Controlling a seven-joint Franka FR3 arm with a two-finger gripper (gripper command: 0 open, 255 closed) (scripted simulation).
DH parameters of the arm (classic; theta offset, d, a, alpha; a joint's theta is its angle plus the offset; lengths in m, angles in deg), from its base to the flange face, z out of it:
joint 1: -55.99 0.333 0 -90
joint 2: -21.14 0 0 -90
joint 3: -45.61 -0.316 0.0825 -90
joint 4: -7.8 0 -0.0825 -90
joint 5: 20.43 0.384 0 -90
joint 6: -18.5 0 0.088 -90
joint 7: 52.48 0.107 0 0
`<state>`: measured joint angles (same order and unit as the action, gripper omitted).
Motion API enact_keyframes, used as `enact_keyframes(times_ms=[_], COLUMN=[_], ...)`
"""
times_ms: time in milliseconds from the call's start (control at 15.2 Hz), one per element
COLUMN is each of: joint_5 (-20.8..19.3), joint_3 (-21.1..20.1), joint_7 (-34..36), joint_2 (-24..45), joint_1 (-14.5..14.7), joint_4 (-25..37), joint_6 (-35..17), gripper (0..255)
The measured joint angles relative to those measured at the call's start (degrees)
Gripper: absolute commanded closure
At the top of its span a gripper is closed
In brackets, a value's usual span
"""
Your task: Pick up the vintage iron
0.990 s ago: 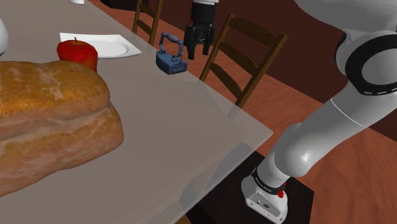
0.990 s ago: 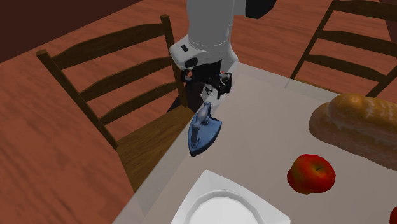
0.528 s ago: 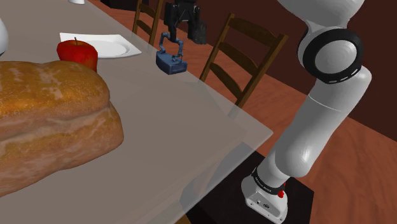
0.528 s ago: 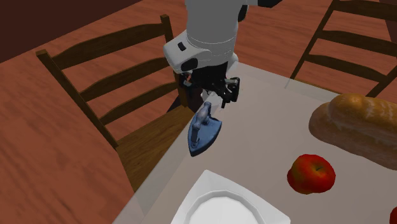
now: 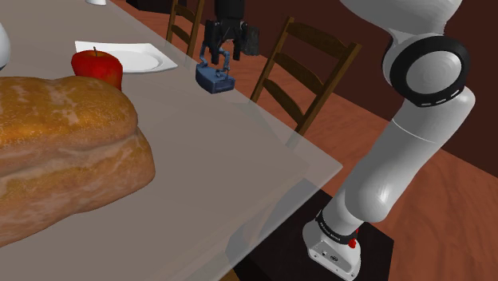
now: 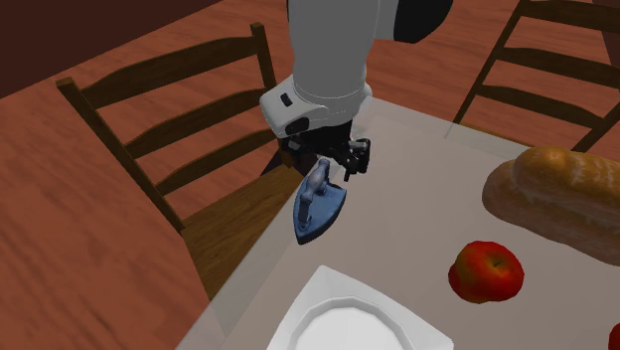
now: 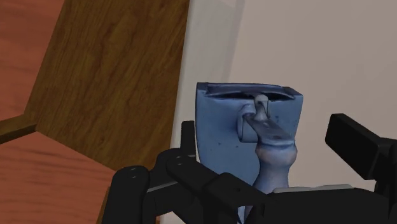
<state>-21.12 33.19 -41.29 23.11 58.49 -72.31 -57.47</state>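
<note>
At the edge of the table (image 5: 239,144), just beside a wooden chair (image 6: 169,129), the blue iron (image 6: 318,211) sits flat, handle up. My claw (image 6: 333,164) hangs right over it, fingers spread either side of the handle (not clasping it). A red apple (image 5: 97,65) and a white plate (image 5: 140,57) lie farther along.

Gripper (image 5: 218,60) moved from right of iron (image 5: 214,78) in shoulder view to above it, then dropped. Open fingers (image 7: 360,146) now straddle handle (image 7: 272,149), apart from it. Elbow joint (image 5: 435,70) swung left, then slightly back right. Wrist sits lower over iron in second exterior view.
</note>
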Motion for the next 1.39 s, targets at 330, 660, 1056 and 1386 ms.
enact_keyframes(times_ms=[330,660,1056,1386], joint_5=[0.0,0.0,-0.6,-1.3], joint_3=[0.0,0.0,-0.2,-0.5], joint_7=[-0.1,0.0,0.3,0.7], joint_2=[-0.1,0.0,2.6,5.5], joint_1=[0.0,0.0,0.3,0.8], joint_4=[-0.4,-0.2,7.2,15.2], joint_6=[-0.3,-0.2,4.6,9.8], gripper=[255,255,255,255])
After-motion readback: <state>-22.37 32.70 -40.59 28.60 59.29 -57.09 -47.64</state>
